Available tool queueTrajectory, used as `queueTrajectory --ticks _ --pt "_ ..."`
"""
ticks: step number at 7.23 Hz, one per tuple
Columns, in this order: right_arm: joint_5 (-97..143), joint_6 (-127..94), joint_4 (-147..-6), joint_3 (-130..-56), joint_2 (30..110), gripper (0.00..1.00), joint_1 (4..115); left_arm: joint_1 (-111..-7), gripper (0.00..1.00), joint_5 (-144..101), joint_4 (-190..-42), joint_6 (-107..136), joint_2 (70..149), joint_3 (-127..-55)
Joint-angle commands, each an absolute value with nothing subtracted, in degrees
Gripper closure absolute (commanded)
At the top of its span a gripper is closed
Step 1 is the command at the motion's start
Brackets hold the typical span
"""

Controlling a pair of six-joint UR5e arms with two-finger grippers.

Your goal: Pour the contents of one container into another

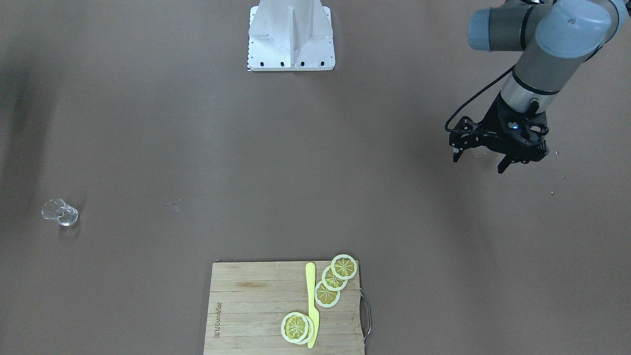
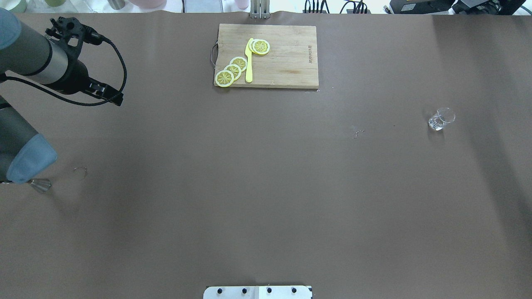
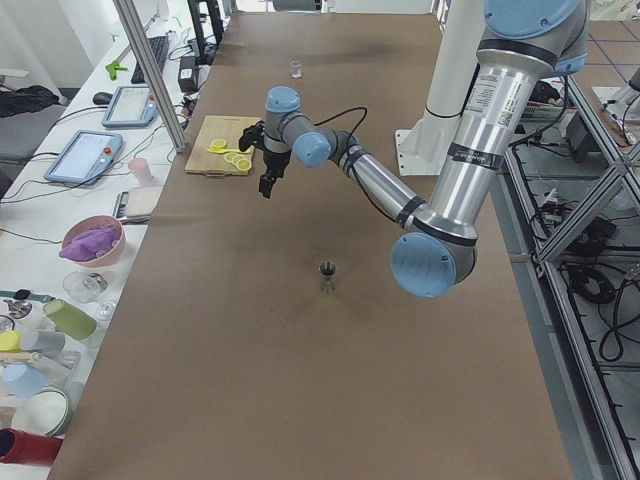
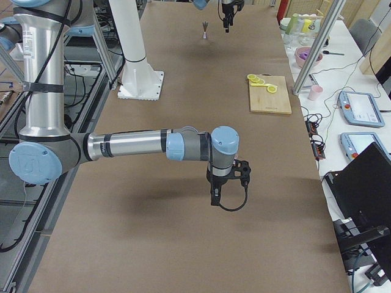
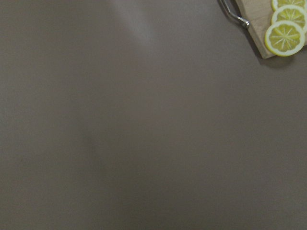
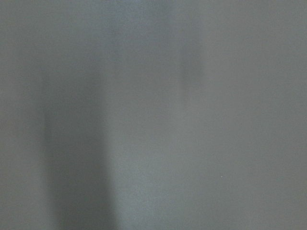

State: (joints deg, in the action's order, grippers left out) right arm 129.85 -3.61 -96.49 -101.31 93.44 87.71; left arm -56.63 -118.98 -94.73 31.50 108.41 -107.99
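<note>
Front view: the left claw (image 1: 479, 164) hangs over the table (image 1: 315, 187) with its fingers spread wide and nothing between them. The glass (image 1: 60, 212) stands well apart from it, near the opposite end. A board (image 1: 246, 305) carrying lemon slices (image 1: 333, 278) and a yellow knife (image 1: 311, 301) lies at the near edge.

Overhead: the jigger (image 2: 40, 185) stands upright at the view's left edge, just beside the left arm's elbow (which hides part of its rim). It is far from the glass (image 2: 441, 118) on the right.

Left side view: the jigger (image 3: 327, 272) stands alone. The left claw (image 3: 266, 188) hangs beyond it, near the board.

Right side view: the right claw (image 4: 215, 198) points down at the table; I cannot tell whether it is spread or closed.

Left wrist view: a board corner with slices.

Right wrist view: only blurred table.
</note>
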Motion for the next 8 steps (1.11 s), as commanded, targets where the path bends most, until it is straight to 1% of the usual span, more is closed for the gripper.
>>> queueTrajectory --ticks 1,3,6,8 --pt "130.42 -3.52 -97.03 -103.96 95.26 0.00 88.24 -64.03 0.03 -122.58 -94.22 27.63 108.28 -107.23" --pt "130.51 -3.16 -96.07 -103.45 95.88 0.00 88.33 -73.52 0.03 -130.83 -94.04 17.71 107.24 -102.33" --pt "130.96 -3.08 -96.07 -105.38 95.45 0.00 88.51 -82.42 0.03 -133.15 -93.69 9.15 98.73 -101.51" --pt "134.27 -3.08 -96.50 -106.78 95.89 0.00 88.51 -86.47 0.03 -137.43 -86.36 3.02 94.50 -101.78"
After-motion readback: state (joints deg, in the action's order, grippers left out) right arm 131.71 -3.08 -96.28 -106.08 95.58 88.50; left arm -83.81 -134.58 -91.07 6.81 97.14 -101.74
